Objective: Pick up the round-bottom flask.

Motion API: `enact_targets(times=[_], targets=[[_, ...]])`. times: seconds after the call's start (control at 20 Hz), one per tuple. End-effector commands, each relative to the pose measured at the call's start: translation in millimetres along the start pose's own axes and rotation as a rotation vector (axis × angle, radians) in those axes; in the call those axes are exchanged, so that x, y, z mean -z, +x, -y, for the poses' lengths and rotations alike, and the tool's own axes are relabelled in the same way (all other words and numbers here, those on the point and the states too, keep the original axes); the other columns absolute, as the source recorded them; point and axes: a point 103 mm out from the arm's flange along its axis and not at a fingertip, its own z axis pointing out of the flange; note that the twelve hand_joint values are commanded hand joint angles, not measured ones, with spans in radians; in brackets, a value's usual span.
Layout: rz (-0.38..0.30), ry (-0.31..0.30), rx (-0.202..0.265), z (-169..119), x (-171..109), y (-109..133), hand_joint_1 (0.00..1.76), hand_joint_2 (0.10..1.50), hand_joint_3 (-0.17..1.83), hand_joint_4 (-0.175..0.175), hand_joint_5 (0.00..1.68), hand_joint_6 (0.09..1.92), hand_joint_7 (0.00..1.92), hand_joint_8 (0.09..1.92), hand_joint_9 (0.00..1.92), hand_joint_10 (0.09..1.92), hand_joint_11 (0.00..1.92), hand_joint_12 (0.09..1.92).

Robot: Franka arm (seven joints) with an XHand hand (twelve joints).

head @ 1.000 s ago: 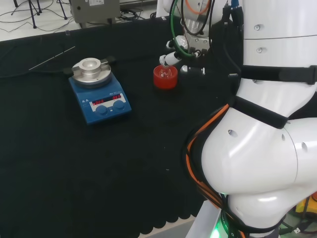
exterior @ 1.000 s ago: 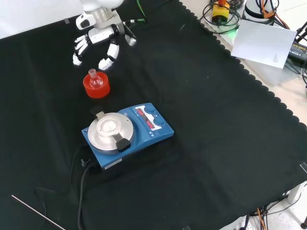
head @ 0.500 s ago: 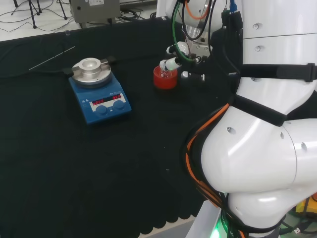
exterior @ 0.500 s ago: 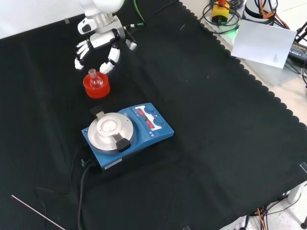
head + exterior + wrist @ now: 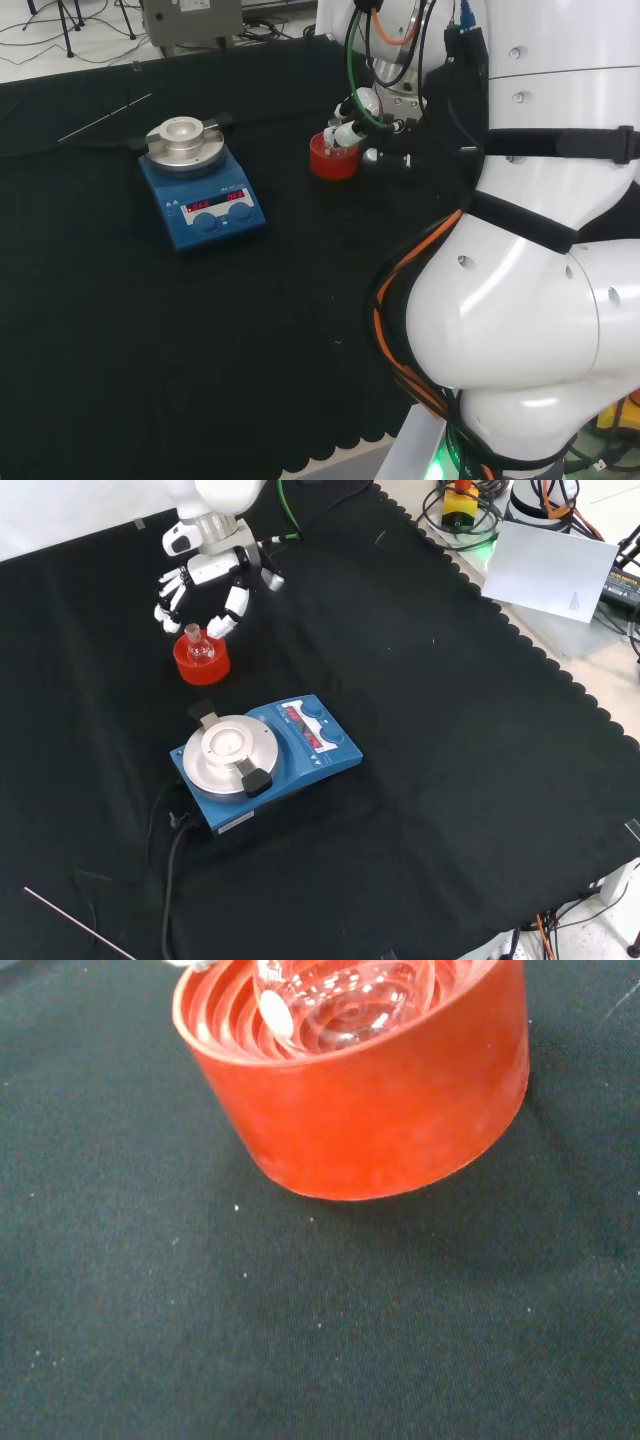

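Note:
A small clear round-bottom flask (image 5: pixel 197 645) sits upright in a red ribbed ring stand (image 5: pixel 201 663) on the black cloth. In the wrist view the flask's bulb (image 5: pixel 345 1000) rests in the ribbed hollow of the stand (image 5: pixel 380 1130), close and large. The hand (image 5: pixel 205 575) hangs just beyond the stand in the front view, fingers spread and bent downward around the flask's neck without closing on it. In the head view the hand (image 5: pixel 362 112) is right beside the stand (image 5: pixel 332 160), a fingertip over its rim. Nothing is held.
A blue stirrer plate (image 5: pixel 262 760) with a round metal top stands nearer the front view's camera, its cable trailing off to the lower left. A thin metal rod (image 5: pixel 104 117) lies on the cloth. The arm's white links (image 5: pixel 530 250) stand at the head view's right.
The hand has come down and closer to the stand, its fingers now reaching around the flask's neck. The flask and the stand have not moved.

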Motion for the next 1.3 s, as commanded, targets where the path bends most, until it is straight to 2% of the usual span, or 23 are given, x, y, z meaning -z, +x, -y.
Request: enact_targets(times=[0.05, 0.15, 0.3, 0.4, 0.55, 0.65, 0.85, 1.1, 1.3], targets=[[0.011, -0.014, -0.003, -2.2, -8.4, 9.7, 0.81, 0.75, 0.58, -0.054, 0.63, 0.16, 0.23, 0.71, 0.34, 0.74, 0.00, 1.34], [0.006, -0.013, -0.004, -1.9, -9.6, 13.1, 0.81, 0.75, 0.60, -0.055, 0.62, 0.21, 0.24, 0.70, 0.35, 0.74, 0.00, 1.34], [-0.004, -0.014, -0.008, -7.9, -5.2, 5.8, 0.81, 0.74, 0.61, -0.055, 0.54, 0.41, 0.24, 0.71, 0.35, 0.74, 0.00, 1.35], [-0.007, -0.012, -0.009, -12.1, -3.3, 0.4, 0.81, 0.74, 0.62, -0.055, 0.51, 0.48, 0.24, 0.71, 0.35, 0.74, 0.00, 1.35], [-0.012, -0.013, -0.014, -14.5, -3.7, -4.9, 0.81, 0.74, 0.62, -0.055, 0.51, 0.51, 0.25, 0.71, 0.35, 0.74, 0.00, 1.36], [0.012, -0.016, -0.010, -11.2, -10.2, 10.3, 0.81, 0.74, 0.62, -0.056, 0.51, 0.51, 0.25, 0.71, 0.35, 0.74, 0.00, 1.36], [0.015, -0.029, -0.015, -11.0, -11.2, 10.9, 0.81, 0.74, 0.63, -0.056, 0.50, 0.55, 0.25, 0.71, 0.35, 0.75, 0.00, 1.36], [0.009, -0.038, -0.022, -11.4, -9.1, 7.0, 0.81, 0.74, 0.63, -0.058, 0.51, 0.58, 0.25, 0.71, 0.36, 0.75, 0.00, 1.36], [-0.007, -0.025, -0.016, -14.0, -3.1, -8.2, 0.81, 0.74, 0.63, -0.058, 0.54, 0.60, 0.26, 0.71, 0.36, 0.75, 0.00, 1.36]])
